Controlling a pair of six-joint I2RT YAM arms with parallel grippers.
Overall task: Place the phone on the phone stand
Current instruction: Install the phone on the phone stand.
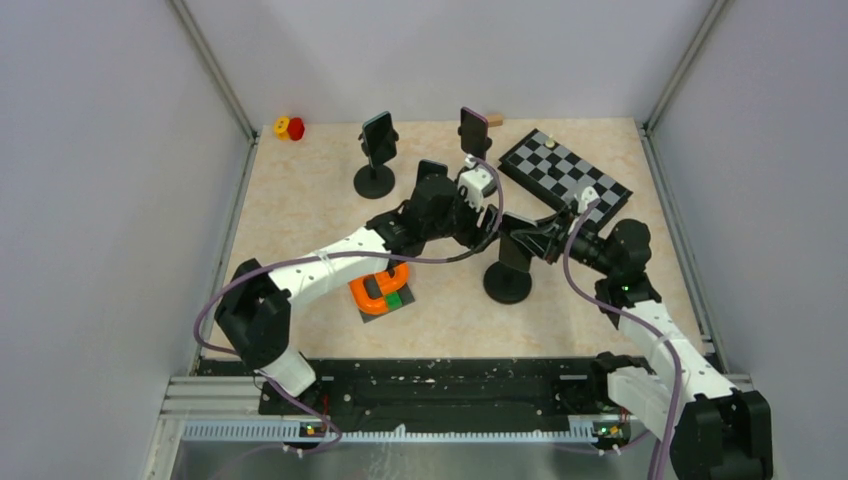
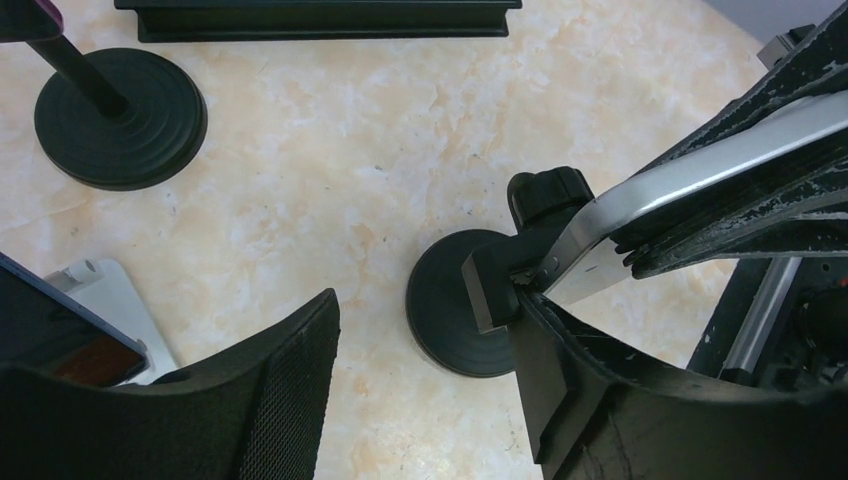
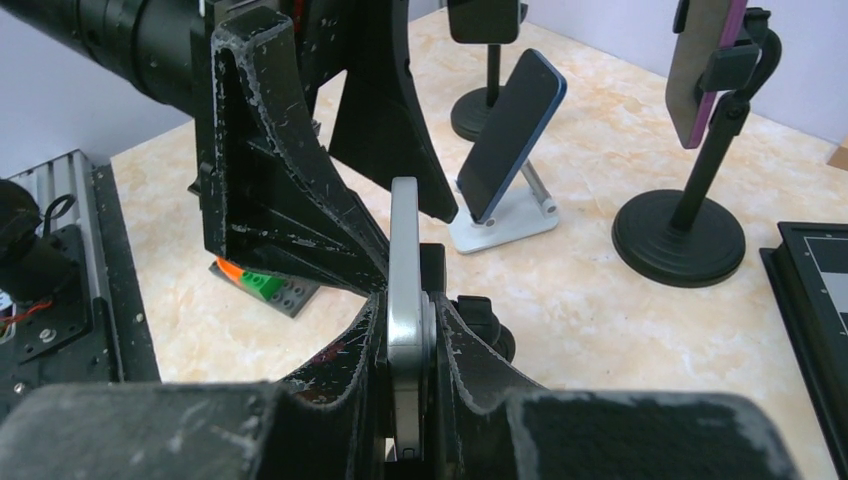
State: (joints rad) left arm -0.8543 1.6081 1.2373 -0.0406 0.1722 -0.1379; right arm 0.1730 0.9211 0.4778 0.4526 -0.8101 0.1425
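Observation:
A silver phone (image 3: 405,250) stands on edge between the fingers of my right gripper (image 3: 408,310), which is shut on it. In the top view the phone (image 1: 517,250) is held just above a black phone stand (image 1: 507,284) in the middle of the table. The left wrist view shows the stand's round base (image 2: 455,330) and its clamp (image 2: 545,195), with the phone's lower edge (image 2: 690,170) at the clamp. My left gripper (image 2: 428,300) hangs open over the base with nothing between its fingers, and its right finger (image 2: 600,390) sits close beside the clamp.
Two other black stands at the back hold phones, one dark (image 1: 378,130) and one purple (image 1: 473,125). A blue phone (image 3: 510,140) leans on a small white stand (image 3: 500,225). A chessboard (image 1: 565,175) lies at the back right. An orange and green brick piece (image 1: 380,290) sits under the left arm.

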